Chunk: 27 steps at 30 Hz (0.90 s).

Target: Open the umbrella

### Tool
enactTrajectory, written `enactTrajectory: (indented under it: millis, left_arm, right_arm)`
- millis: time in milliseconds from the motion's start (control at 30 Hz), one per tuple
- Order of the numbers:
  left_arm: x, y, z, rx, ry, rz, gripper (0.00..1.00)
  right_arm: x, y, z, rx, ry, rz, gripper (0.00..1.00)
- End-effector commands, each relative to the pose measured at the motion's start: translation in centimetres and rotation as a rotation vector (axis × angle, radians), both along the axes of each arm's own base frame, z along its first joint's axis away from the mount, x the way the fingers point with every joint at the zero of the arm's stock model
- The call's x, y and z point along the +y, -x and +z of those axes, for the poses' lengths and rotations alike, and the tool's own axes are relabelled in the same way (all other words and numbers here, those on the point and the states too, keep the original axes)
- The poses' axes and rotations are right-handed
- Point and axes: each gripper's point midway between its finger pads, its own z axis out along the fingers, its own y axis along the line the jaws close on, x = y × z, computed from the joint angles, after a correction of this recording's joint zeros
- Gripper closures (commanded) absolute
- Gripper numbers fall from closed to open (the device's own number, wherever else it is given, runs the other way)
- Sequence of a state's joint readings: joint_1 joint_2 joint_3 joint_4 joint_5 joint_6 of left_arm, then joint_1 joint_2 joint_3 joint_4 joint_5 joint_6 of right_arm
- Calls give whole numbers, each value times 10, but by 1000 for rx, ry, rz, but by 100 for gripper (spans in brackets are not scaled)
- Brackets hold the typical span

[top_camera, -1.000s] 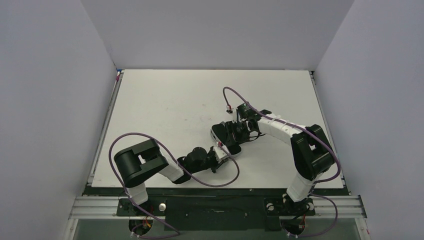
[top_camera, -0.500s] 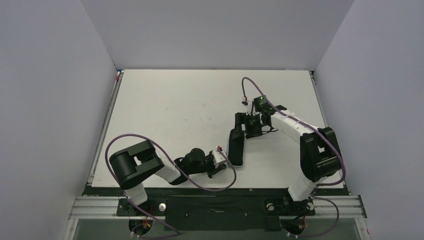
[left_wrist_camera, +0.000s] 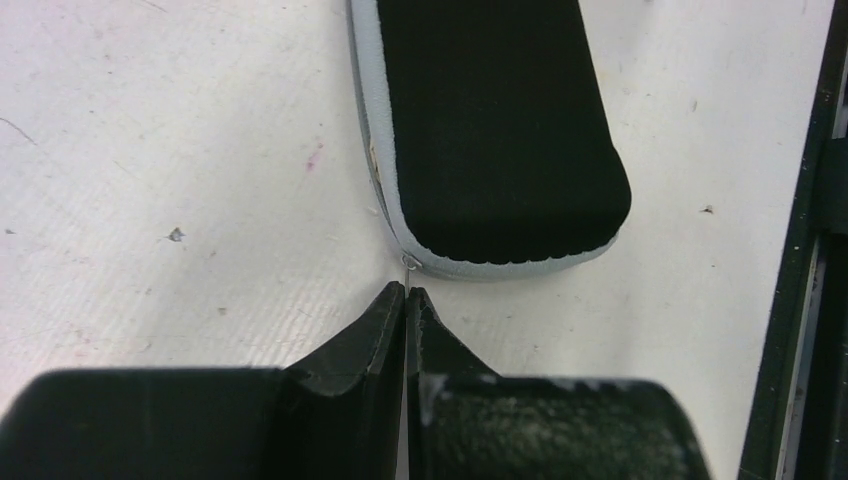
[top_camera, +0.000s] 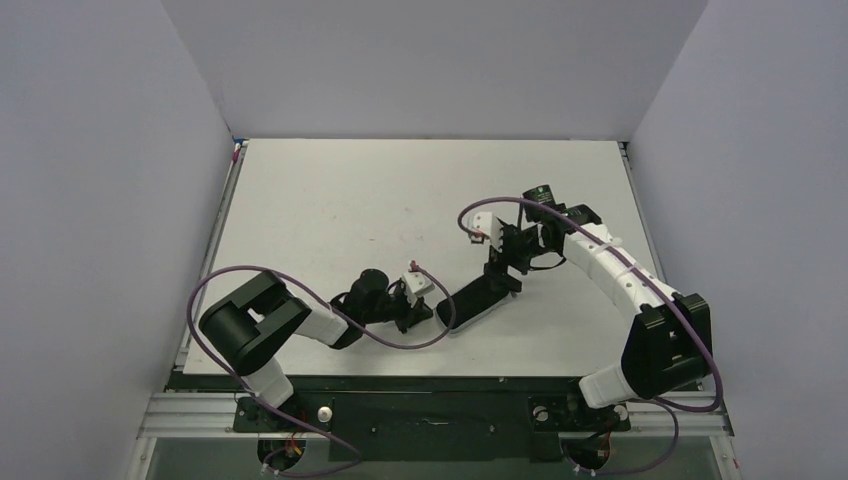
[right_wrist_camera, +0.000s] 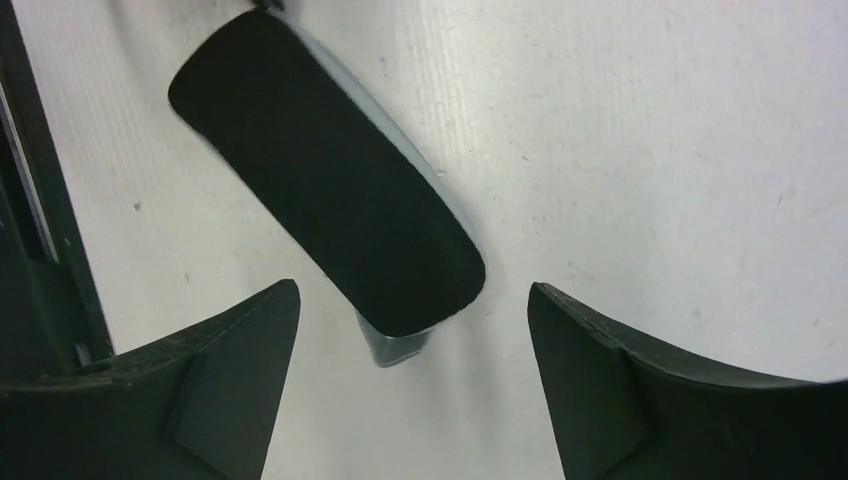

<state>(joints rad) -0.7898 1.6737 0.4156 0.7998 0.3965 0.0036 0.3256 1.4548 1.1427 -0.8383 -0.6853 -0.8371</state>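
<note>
No umbrella shows as such. All that lies on the table [top_camera: 330, 210] is 1 black oblong pouch [top_camera: 478, 300] with a pale grey edge, right of centre in the overhead view. The umbrella is probably inside it, though nothing here proves that.

The pouch's long axis runs from lower left to upper right. The left claw [left_wrist_camera: 405, 295] sits at the lower-left end, its 2 fingers pressed together with the tips just short of the grey seam. A tiny metal loop [left_wrist_camera: 408, 262] sits on that seam. Whether the tips nip a thread from it cannot be told.

The right claw [right_wrist_camera: 412, 290] hangs over the upper-right end, spread wide, holding nothing. That end lies well below its fingers, without touching them.

The left claw is nearer to contact, so the next pull would likely run along the seam.
</note>
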Motion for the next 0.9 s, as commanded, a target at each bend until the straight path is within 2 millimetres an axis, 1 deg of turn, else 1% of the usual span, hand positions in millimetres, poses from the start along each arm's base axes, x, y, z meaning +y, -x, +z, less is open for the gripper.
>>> enactTrajectory:
  millis: [0,100,167,200,267,400,500,600,633,667,700,733,767,800,833,867]
  left_arm:
    - [-8,-9,15,-28,36,-54,100]
    - [-9,-11,17,-34,40,-66,100]
    - [-9,-11,16,-31,40,-68,100]
    - [-9,-10,16,-29,43,-67,100]
    - [-8,-8,15,-22,47,-66,100]
    - [-5,-5,13,-15,50,-62,100]
    - [-4,-5,12,-13,53,-57,100]
    - [-3,-5,11,-7,54,-52,100]
    - [-3,-5,12,-8,56,-51,100]
    - [-3,-5,12,-8,57,-51,100]
    - [-3,-4,12,-8,58,-50,100]
    - [-2,-4,15,-12,62,-49,100]
    - [-2,-3,15,-12,64,-50,100]
    - [-2,-3,18,-17,69,-51,100]
    - [0,0,16,-13,66,-55,100]
    - [-1,2,19,-16,71,-65,100]
  right_arm:
    - [14,16,-6,-198,36,426,20]
    - [30,19,-12,-191,39,492,20]
    - [36,21,-21,-164,50,514,21]
    - [35,20,-29,-139,70,511,23]
    - [36,19,-38,-92,86,494,25]
    - [29,22,-51,2,113,472,28]
    - [27,26,-56,56,142,474,28]
    - [30,19,-59,89,164,456,29]
    - [27,17,-64,107,187,448,33]
    - [25,14,-65,111,198,441,35]
    - [20,14,-69,123,221,433,40]
    - [17,13,-72,125,230,426,43]
    - [12,13,-76,129,247,421,49]
    - [6,12,-78,133,262,398,53]
    - [4,10,-81,131,268,381,60]
    - [0,9,-82,136,279,351,63]
